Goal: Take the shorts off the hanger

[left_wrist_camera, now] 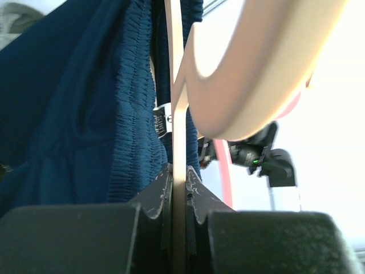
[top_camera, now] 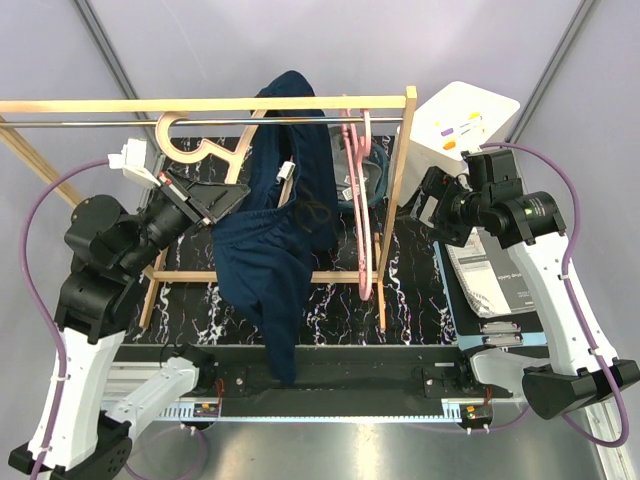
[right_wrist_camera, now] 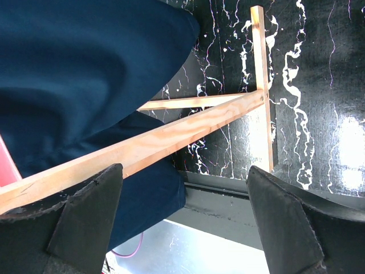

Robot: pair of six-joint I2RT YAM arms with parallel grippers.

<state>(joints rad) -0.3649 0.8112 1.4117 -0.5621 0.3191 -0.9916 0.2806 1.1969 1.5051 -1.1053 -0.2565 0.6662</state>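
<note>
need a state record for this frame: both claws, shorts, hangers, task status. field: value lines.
left claw: shut on a thin bar of the wooden hanger
right claw: open, holding nothing, beside the right post of the rack
navy shorts: draped on the wooden hanger, hanging down toward the arm bases
pink hanger: hangs from the rail, right of the shorts
task status: shorts not yet off the hanger

Matt navy cloth shorts point(top_camera: 270, 260), smooth wooden hanger point(left_wrist_camera: 268, 74), bare wood rack point(right_wrist_camera: 171, 137)
</note>
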